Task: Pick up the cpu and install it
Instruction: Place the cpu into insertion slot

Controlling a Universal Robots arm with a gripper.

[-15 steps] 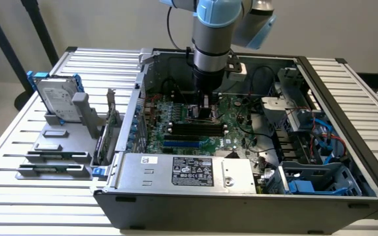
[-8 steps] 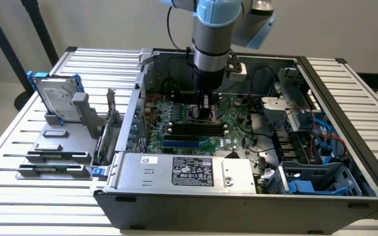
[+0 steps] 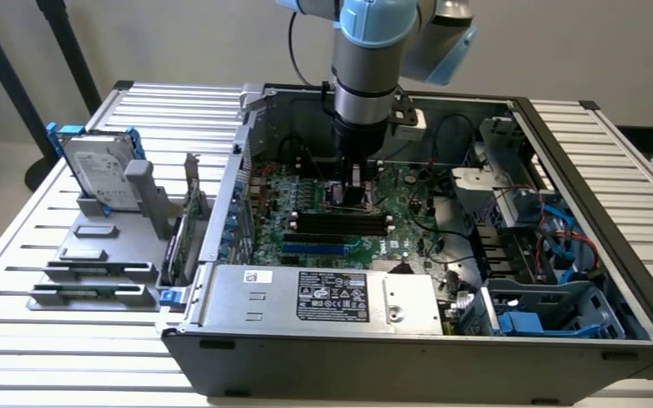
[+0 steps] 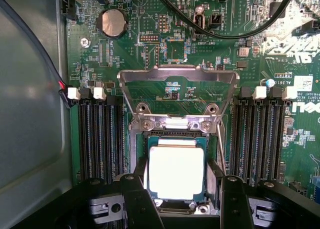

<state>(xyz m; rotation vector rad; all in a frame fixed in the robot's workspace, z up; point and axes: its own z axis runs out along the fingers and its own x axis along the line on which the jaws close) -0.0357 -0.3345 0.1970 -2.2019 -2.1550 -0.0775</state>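
the arm (image 3: 366, 76) is a smooth silver-grey tube with pale blue rounded caps at its joints. lower down it narrows into a black collar and a darker wrist section, with a small whitish block (image 3: 408, 115) fixed on the exterior view's right. a thin black cable (image 3: 295, 47) curves down behind it. the tool (image 4: 182, 184) is matte black, with two thick fingers (image 4: 135, 199) that carry round black screw heads. beside them sit grey metal brackets (image 4: 107, 207) with a round hole.
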